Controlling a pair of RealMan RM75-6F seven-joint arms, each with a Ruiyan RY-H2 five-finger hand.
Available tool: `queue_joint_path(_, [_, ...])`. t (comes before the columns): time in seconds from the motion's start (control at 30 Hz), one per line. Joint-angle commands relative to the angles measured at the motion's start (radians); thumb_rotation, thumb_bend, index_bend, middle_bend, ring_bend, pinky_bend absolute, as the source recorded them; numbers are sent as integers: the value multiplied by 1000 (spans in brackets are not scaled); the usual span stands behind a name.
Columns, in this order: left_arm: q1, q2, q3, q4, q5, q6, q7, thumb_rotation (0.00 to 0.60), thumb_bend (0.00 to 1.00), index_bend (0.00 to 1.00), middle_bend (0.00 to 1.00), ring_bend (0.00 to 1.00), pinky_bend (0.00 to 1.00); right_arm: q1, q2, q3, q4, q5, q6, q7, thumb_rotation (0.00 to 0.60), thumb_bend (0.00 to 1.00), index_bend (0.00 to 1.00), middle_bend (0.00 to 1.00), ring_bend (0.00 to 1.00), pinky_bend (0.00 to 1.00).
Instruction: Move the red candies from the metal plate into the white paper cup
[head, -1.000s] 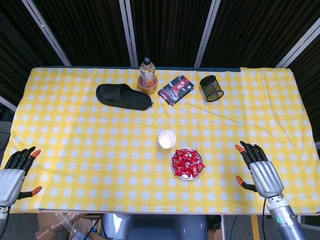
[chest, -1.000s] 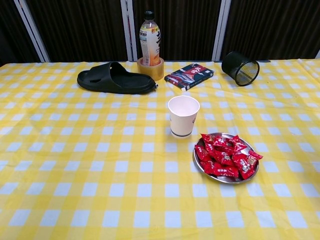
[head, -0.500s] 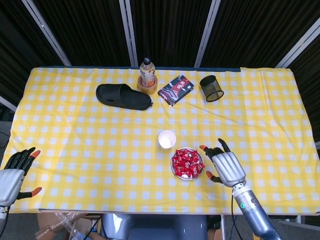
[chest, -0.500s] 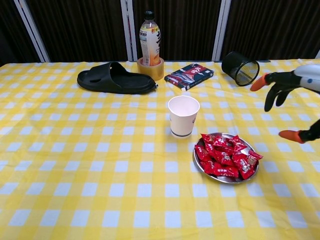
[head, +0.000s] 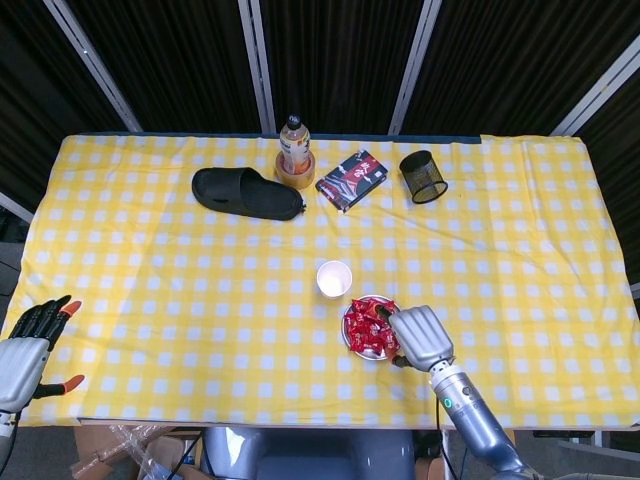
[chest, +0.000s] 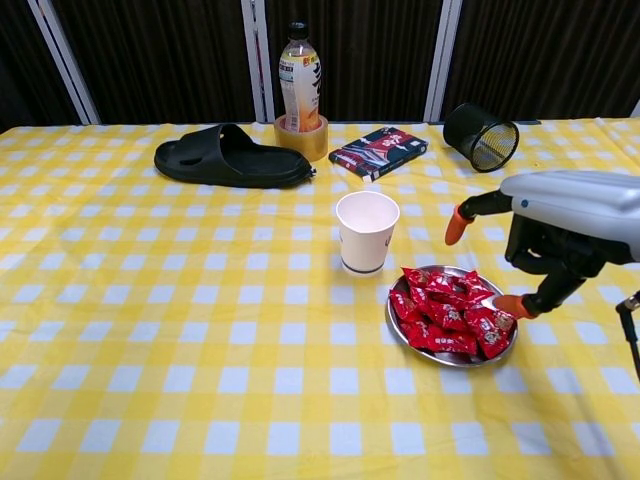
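While its fingers spread apart and hold nothing, the right hand (chest: 560, 235) hangs over the right edge of the metal plate (chest: 452, 358), palm down, with one orange fingertip pointing toward the white paper cup (chest: 366, 232) and another low beside the plate's right rim. In the head view the same right hand (head: 420, 335) covers the plate's right side, its forearm running off toward the table's near edge. Whether a fingertip touches the candies cannot be told.

The red candies (chest: 448, 310) lie heaped on the metal plate, all of them in the plate, none in the cup. The white paper cup stands upright just beyond the plate and slightly left of it, near but apart from its rim, mouth open.

Farther from the plate, along the far edge of the yellow checked tablecloth (chest: 180, 330), a black slipper (chest: 232, 157) lies far left of the plate. A bottle (chest: 299, 78) stands upright inside a roll of tape (chest: 301, 140) just right of the slipper. A dark book (chest: 379, 152) lies right of the tape, almost straight behind the plate. A black mesh pen holder (chest: 481, 137) lies tipped on its side right of the book.

The left hand (head: 28, 340) sits well apart from the plate, at the near left corner of the table, fingers apart and grasping nothing.
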Motion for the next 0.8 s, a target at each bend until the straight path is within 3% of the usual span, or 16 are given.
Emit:
queue_joint_path(0.03, [-1, 1, 0, -2, -4, -4, 0, 600, 34, 0, 0, 0, 0, 49, -33, -5, -4, 127, -14, -41, 600, 354, 310, 929, 925, 871])
queue_joint_path(0.3, [-3, 5, -1, -6, -13, -12, -2, 600, 34, 0, 0, 0, 0, 83, -105, -11, 57, 202, 26, -26, 600, 353, 359, 929, 925, 871])
queue_joint_path(0.8, [-4, 6, -2, -8, -18, -15, -6, 600, 34, 0, 0, 0, 0, 89, -192, -36, 169, 176, 63, 66, 600, 353, 366, 929, 925, 871])
